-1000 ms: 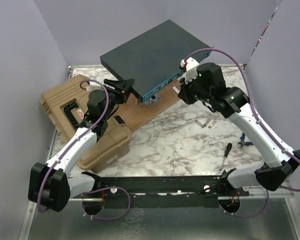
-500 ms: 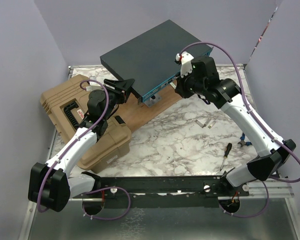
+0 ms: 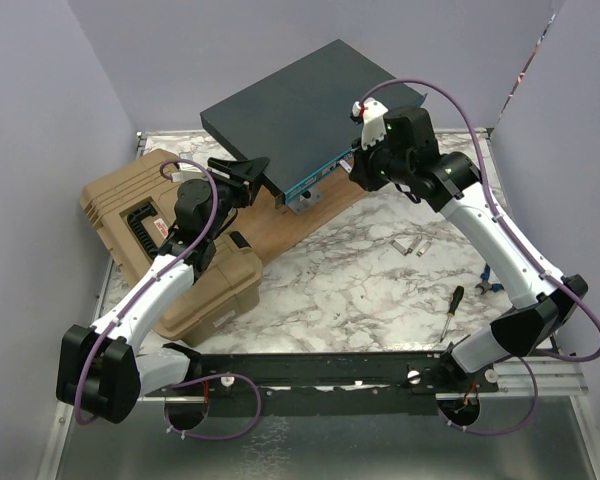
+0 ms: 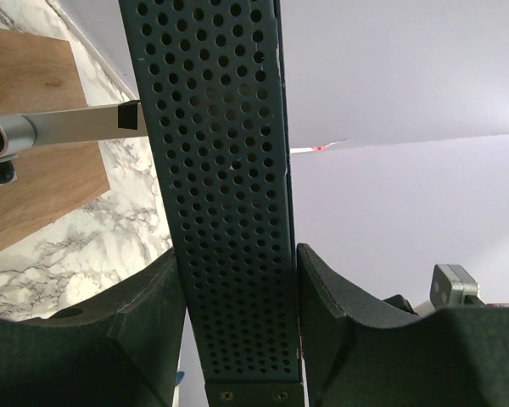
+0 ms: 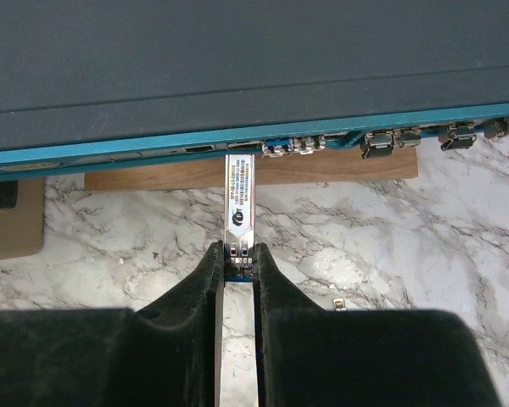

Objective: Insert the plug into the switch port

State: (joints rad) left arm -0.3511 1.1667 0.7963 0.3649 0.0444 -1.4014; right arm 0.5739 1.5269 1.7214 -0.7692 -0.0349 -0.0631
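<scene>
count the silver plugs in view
4: one plug held by the right gripper at the switch front; three loose plugs side by side on the marble table. Others may be hidden.

The left arm (image 3: 145, 300) goes from its base forward and to the right, with the elbow kept low. The left gripper (image 4: 237, 254) has its jaws about half apart, and both press on the thin side of the switch (image 4: 225, 153). The right arm (image 3: 500, 245) bends sharply at the elbow near its base, then stretches forward and to the left. The right gripper (image 5: 237, 248) has its jaws narrow, closed on the plug (image 5: 238, 199).
</scene>
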